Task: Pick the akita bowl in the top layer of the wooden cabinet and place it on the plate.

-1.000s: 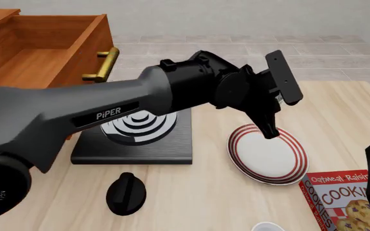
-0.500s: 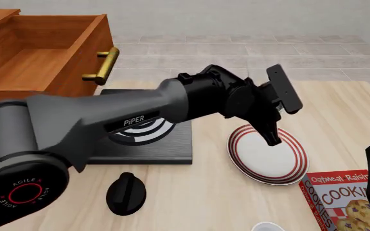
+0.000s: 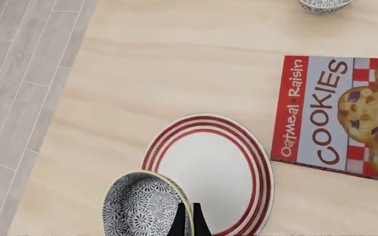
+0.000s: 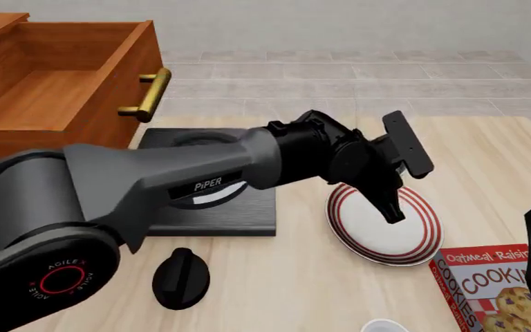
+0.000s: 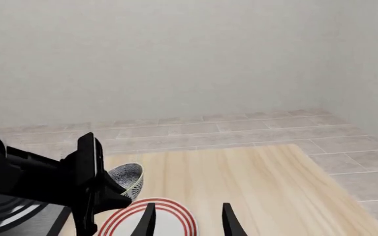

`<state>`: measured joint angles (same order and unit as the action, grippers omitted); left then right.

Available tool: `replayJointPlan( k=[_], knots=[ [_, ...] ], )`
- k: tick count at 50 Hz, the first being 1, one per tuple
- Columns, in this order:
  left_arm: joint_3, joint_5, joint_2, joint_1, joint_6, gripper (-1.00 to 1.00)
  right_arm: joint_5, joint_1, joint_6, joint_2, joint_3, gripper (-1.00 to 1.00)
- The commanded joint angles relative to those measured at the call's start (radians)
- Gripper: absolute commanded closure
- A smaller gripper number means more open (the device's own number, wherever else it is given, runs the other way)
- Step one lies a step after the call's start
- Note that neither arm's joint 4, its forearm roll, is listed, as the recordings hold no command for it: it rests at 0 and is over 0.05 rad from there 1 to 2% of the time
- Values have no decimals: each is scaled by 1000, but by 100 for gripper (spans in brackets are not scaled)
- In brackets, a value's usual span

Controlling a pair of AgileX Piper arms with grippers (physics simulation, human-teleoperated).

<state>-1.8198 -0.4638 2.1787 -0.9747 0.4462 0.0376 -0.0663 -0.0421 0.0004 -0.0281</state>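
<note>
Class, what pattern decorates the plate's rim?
Red concentric rings on the white plate, clearest in the left wrist view.

A black stove (image 4: 238, 216) with grey rings is seen on the wooden table (image 4: 293, 283). A black knob (image 4: 180, 277) lies before it. An Oatmeal Raisin cookie box (image 4: 496, 287) is laid flat nearby.

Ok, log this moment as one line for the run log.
left gripper: shut on akita bowl | bowl: above plate rim | right gripper: open, idle
</note>
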Motion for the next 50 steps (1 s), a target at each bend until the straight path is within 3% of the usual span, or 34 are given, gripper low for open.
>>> replayJointPlan(
  k=[1,34,50],
  knots=[
    [33,15,-9,-5,-28,100,1,0,1,0,0,-100],
    [-78,-30,120,-16,-125,100,1,1,2,0,-1,-100],
    [-53,-16,132,-23,-155,100,0,-2,-2,0,1,-100]
  ],
)
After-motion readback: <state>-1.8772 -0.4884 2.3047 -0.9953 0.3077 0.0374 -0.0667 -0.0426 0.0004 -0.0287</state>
